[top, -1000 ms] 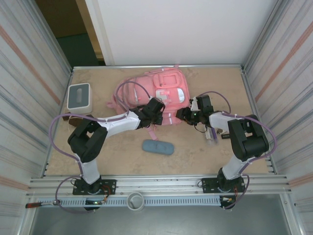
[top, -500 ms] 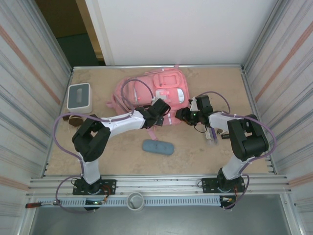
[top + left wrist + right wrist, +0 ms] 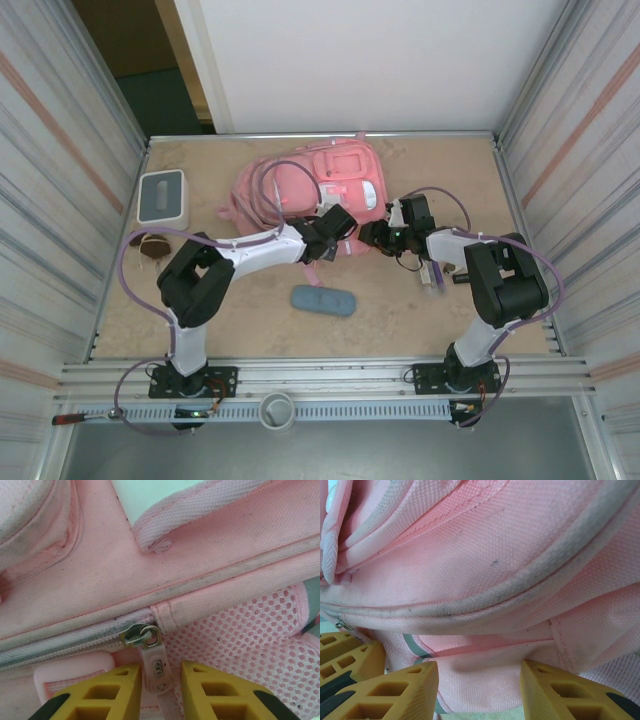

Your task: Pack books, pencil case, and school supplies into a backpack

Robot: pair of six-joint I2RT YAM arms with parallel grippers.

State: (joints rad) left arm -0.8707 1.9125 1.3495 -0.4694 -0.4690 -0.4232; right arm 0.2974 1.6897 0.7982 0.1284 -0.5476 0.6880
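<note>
- L gripper [image 3: 160, 680] open, jaws straddling zip pull [image 3: 156, 670] of backpack [image 3: 340, 165], which lies far-centre on table [image 3: 450, 170].
- R gripper [image 3: 479, 680] open, against backpack fabric.
- Pencil case [image 3: 323, 301] on table, near side of backpack.

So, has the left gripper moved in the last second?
Yes, the left gripper slid right along the backpack, away from the white box.
</note>
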